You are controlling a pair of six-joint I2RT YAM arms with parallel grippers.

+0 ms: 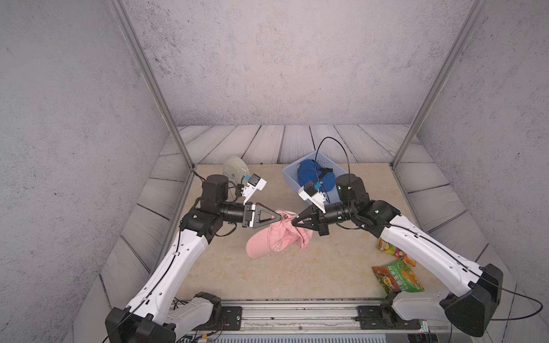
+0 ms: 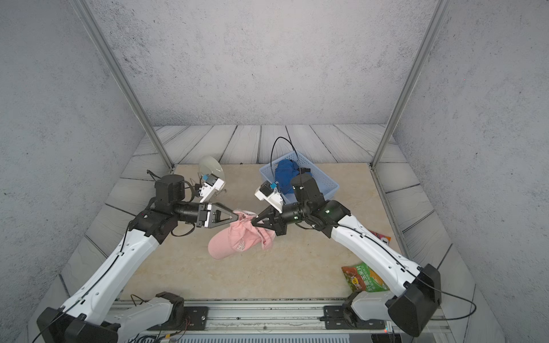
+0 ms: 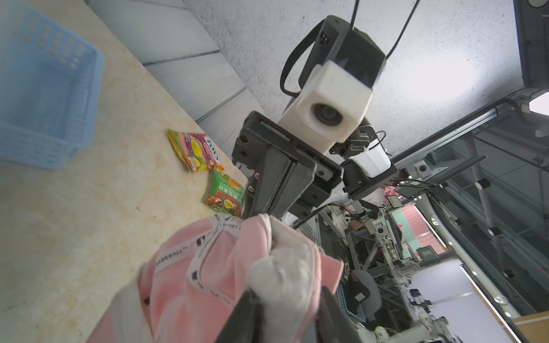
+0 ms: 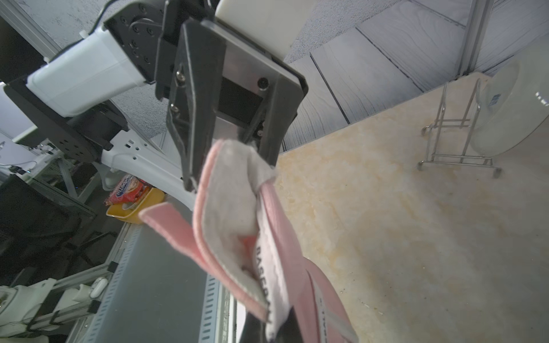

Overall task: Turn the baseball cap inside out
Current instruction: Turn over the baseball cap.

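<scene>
Pink cap (image 1: 277,237) hangs over mid tabletop (image 1: 267,282); right hand (image 1: 293,223) clenched on its rim; left hand (image 1: 280,219) astride lining fold, grip unclear; prob. light, floppy crown, stiff brim; hold rim, push crown thru.

Bright even light; wrist views blurred (edges warped).

Left arm (image 1: 178,258): extended inward, wrist level; left tool (image 1: 279,219), jaws partly apart. Right arm (image 1: 427,249): extended inward, facing it; right tool (image 1: 294,222), jaws closed on pink cap (image 1: 276,240) edge. Tips near together.
</scene>
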